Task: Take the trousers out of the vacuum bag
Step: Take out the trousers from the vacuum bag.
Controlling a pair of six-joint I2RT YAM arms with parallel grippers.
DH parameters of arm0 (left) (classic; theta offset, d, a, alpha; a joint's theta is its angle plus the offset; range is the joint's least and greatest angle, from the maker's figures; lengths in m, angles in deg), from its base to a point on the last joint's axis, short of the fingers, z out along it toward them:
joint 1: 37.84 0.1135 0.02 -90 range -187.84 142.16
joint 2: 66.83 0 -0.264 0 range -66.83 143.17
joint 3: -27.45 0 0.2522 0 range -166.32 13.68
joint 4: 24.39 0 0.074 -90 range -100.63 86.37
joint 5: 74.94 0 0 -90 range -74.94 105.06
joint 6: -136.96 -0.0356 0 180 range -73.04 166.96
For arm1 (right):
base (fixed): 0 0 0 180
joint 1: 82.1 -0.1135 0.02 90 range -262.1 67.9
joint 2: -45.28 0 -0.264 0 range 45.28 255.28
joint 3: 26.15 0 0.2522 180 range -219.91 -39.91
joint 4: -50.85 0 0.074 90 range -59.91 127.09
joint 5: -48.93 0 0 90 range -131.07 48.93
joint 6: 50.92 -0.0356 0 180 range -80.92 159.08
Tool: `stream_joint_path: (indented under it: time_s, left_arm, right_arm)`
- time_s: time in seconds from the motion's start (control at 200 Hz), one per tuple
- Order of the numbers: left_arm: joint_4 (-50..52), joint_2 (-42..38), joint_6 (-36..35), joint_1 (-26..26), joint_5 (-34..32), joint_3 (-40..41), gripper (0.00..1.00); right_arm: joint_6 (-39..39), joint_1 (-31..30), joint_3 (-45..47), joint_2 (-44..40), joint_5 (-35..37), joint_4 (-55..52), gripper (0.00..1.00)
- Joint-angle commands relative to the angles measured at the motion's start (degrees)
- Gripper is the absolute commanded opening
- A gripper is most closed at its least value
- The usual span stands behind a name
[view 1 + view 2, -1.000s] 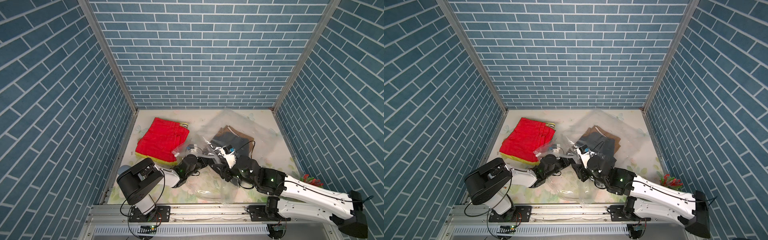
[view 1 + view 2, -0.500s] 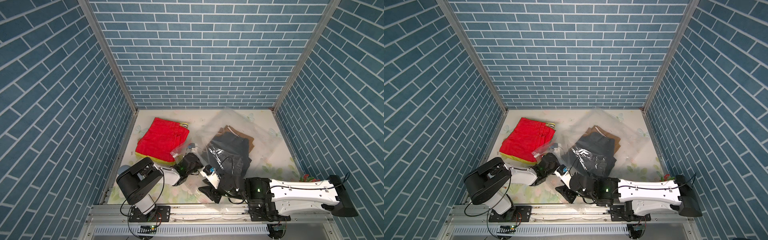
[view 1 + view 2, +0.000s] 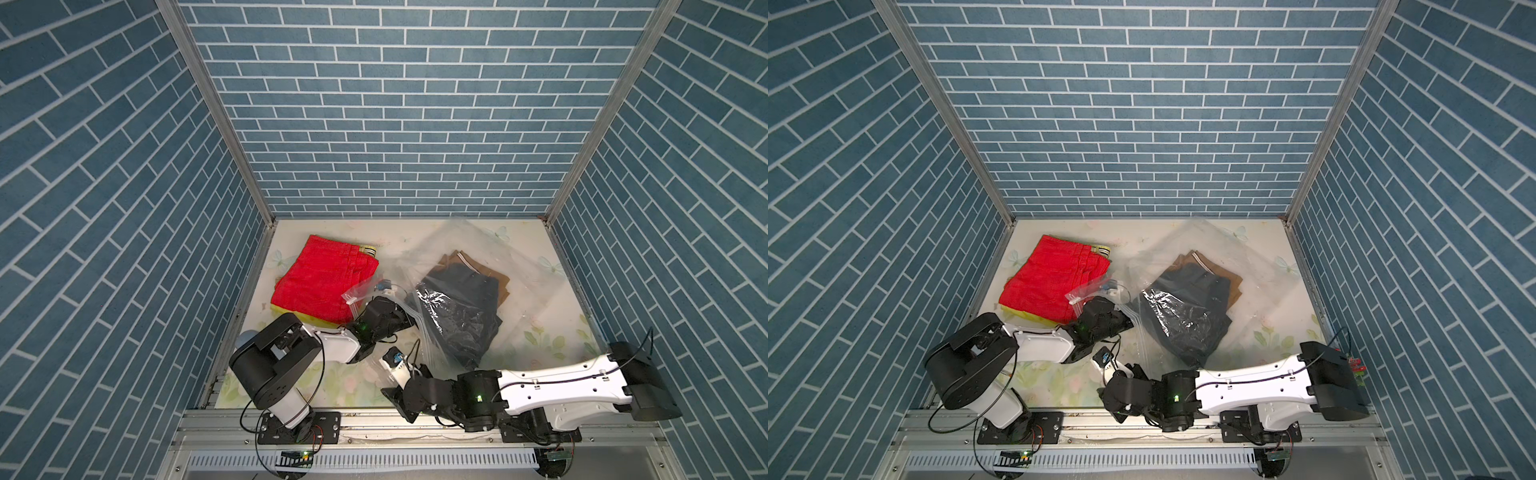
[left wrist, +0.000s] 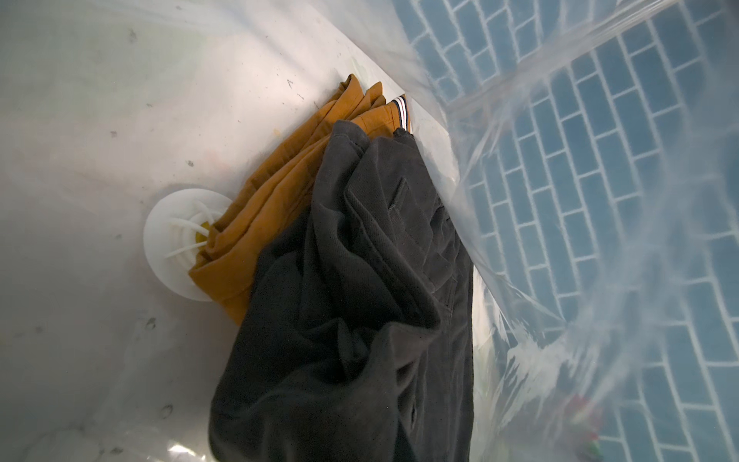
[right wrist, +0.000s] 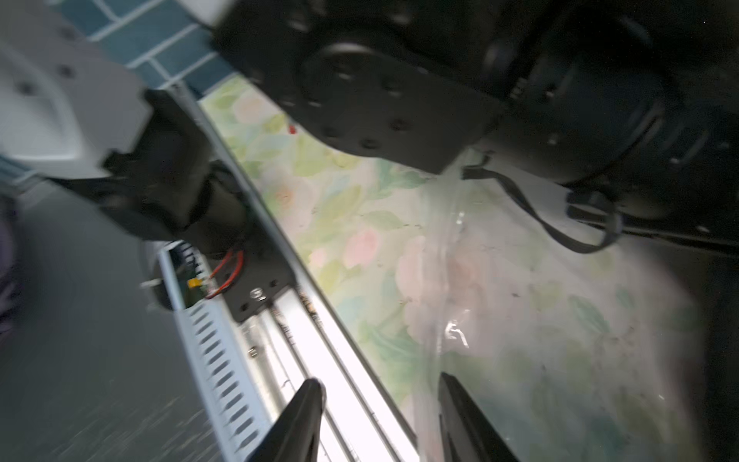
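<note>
Vacuum bag (image 3: 490, 266) spread on floral tabletop (image 3: 552, 332), used as landmark. Black trousers (image 3: 461, 307) seen inside bag, over ochre trousers (image 4: 280, 192); white valve (image 4: 176, 244) partly covered by ochre pair. Red trousers (image 3: 324, 282) laid outside bag, beside its mouth. Left pincer (image 3: 395, 318) clamped together on bag mouth edge. Right pincer (image 5: 380, 416) held apart, empty, at bag's near edge by front rail (image 5: 304, 320).

The right gripper (image 3: 399, 409) now sits back at the table's (image 3: 332, 382) near edge, its jaws apart and empty, no longer reaching into the bag (image 3: 478, 266). The black trousers (image 3: 461, 316) lie stretched toward it, out past the brown pair (image 3: 500, 284).
</note>
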Motion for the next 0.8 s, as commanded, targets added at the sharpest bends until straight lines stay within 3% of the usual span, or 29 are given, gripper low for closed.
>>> stream_joint_path:
  time_s: [0.0,0.155,0.38,0.795]
  left_arm:
    - [3.18,-2.33,-0.97,0.34,0.58,-1.81,0.0]
    - [6.35,-4.6,-0.91,0.34,0.63,-1.83,0.0]
    - [12.04,-7.75,-1.13,0.3,0.58,-2.03,0.0]
    - [19.33,-13.16,-2.03,0.34,-0.24,-3.97,0.0]
  right_arm:
    - [-8.49,0.24,-1.65,3.47,12.52,-9.29,0.53]
    - [-9.83,3.91,0.79,4.47,13.08,-11.29,0.54]
    - [-5.46,9.83,4.28,2.01,9.34,-9.94,0.55]
    - [-2.43,14.74,9.63,1.12,5.84,-6.69,0.53]
